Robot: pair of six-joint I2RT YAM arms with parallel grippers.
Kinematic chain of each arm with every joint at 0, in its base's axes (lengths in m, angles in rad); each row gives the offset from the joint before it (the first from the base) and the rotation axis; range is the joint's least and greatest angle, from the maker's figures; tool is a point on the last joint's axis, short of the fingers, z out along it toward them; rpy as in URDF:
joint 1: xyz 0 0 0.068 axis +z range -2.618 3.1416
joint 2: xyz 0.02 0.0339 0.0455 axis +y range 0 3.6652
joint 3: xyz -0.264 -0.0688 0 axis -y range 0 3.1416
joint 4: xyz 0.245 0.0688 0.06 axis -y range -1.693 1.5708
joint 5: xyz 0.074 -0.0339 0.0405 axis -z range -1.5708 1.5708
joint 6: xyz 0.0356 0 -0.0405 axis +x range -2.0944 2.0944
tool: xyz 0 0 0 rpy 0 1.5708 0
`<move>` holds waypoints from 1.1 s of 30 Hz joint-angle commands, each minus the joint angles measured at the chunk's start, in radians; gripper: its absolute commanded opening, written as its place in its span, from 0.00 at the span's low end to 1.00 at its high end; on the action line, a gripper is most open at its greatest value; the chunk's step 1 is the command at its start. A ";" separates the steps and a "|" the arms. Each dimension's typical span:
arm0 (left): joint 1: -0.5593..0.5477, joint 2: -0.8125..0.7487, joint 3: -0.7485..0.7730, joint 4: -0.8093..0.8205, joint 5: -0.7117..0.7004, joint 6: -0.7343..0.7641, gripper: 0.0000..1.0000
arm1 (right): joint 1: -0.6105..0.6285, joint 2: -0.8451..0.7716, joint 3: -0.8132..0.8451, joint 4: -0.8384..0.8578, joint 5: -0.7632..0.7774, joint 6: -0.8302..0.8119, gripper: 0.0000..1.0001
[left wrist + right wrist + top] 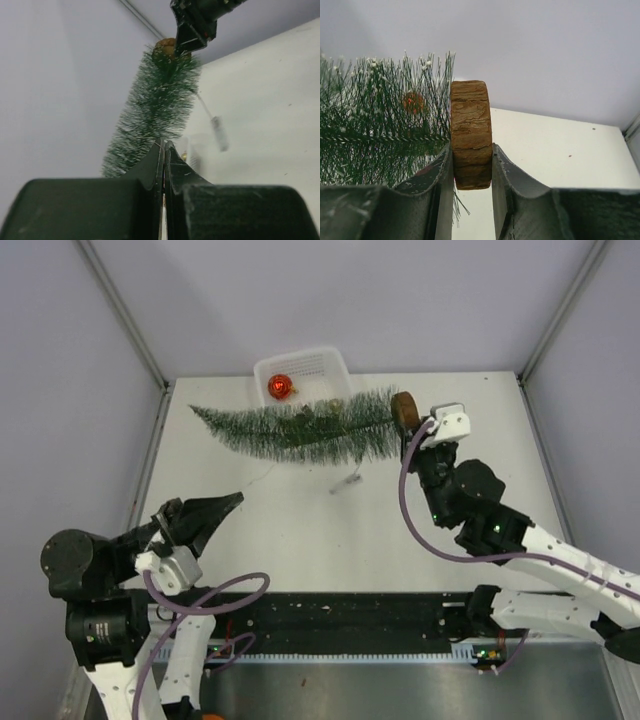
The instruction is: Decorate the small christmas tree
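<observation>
1. My right gripper (472, 162) is pinching the round brown wooden disc base (471, 132) of the small christmas tree (300, 427), a slim cone of dark green frosted bristles. One finger presses against each flat face of the disc.
2. The tree is turned on its side above the far part of the white table (300, 550). Its base is toward the right and its tip points left.
3. The lower bristles hang well above the table.
4. A white plastic basket (325, 362) stands behind the middle of the tree, with a shiny red bauble (281, 387) inside it. In the overhead view the bristles overlap the basket's near edge.
5. Through the right wrist camera the red bauble shows as a blurred spot behind the bristles, left of the disc.
6. A small pale tag on a thin string (347, 483) dangles in the air from the tree, nearer its base end.
7. My left gripper (228, 503) sits over the near left of the table, well apart from the tree. Its black fingers are pressed together tip to tip and aimed toward the tree.
</observation>
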 commanded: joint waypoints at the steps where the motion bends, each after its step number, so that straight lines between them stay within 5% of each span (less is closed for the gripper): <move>1: 0.006 0.036 0.002 -0.092 -0.068 0.409 0.00 | 0.008 -0.138 -0.047 0.015 -0.169 -0.164 0.00; 5: 0.006 0.082 0.013 -0.088 -0.070 0.517 0.00 | 0.010 -0.226 -0.089 -0.094 -0.395 -0.139 0.00; 13: 0.006 0.157 0.051 -0.027 -0.051 0.430 0.00 | 0.008 -0.338 -0.084 -0.263 -0.551 -0.081 0.00; 23: 0.006 0.211 0.024 0.167 0.004 -0.081 0.00 | 0.010 -0.513 -0.029 -0.298 -0.611 0.036 0.00; 29: 0.006 0.190 -0.117 0.644 0.107 -0.805 0.07 | 0.010 -0.527 0.000 -0.234 -0.614 0.126 0.00; 33: 0.003 0.193 -0.142 0.769 0.101 -1.073 0.18 | 0.010 -0.508 0.002 -0.185 -0.585 0.195 0.00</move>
